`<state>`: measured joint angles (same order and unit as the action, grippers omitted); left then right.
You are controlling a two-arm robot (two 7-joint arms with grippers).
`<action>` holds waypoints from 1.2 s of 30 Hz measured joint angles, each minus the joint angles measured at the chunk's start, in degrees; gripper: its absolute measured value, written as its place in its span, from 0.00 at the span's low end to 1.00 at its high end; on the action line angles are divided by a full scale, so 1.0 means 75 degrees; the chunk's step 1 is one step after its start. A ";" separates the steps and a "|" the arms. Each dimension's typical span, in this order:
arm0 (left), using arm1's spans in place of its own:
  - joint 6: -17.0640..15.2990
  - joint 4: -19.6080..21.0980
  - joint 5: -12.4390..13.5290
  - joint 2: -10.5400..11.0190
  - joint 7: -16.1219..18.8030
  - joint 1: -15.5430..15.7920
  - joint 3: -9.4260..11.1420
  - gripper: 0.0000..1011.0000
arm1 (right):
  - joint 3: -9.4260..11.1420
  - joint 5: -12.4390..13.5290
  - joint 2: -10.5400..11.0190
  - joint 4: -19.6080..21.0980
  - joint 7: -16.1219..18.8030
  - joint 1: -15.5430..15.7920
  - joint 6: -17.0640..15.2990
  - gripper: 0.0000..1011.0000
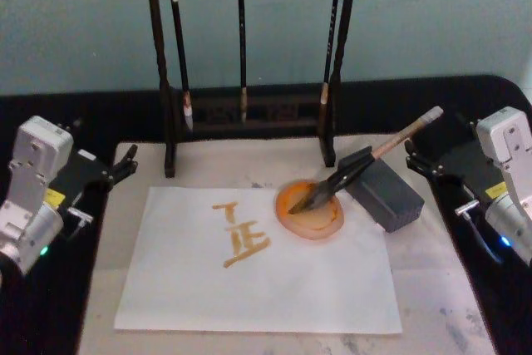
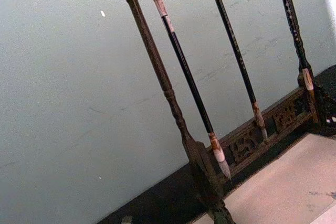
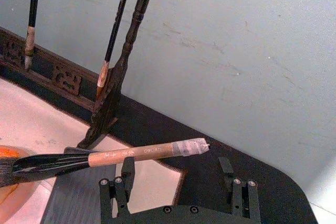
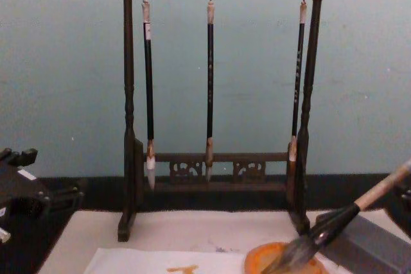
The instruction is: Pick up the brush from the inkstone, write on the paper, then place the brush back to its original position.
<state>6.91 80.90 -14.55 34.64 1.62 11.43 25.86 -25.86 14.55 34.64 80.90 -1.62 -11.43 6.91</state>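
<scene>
Lower centre, one paper [image 1: 249, 288] carries orange strokes. At mid-left the left hand [image 1: 123, 164] sits idle; it is open and empty. At mid-right the right hand [image 3: 176, 167] gapes wide, empty. Right of centre, one brush [image 1: 366, 160] rests with its tuft in the one inkstone [image 1: 316, 233]. The task looks finished. Behind, three slim brushes [image 1: 241, 39] hang.

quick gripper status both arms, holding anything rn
left gripper: open, holding nothing; parked left of the paper.
right gripper: open, holding nothing; the brush lies free just ahead of it.
</scene>
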 joint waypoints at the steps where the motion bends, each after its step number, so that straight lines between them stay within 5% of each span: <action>1: 0.0000 0.0000 0.0000 0.0000 0.0000 0.0000 0.0000 1.00 | 0.0000 0.0000 0.0000 0.0000 0.0000 0.0000 0.0001 0.99; 36: 0.0000 0.0000 0.0000 0.0000 0.0000 0.0000 0.0000 1.00 | 0.0037 -0.0006 -0.0022 0.0001 0.0022 0.0021 0.0002 0.99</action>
<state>6.91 80.90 -14.55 34.65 1.62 11.43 25.86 -25.59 14.50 34.48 80.91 -1.46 -11.27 6.92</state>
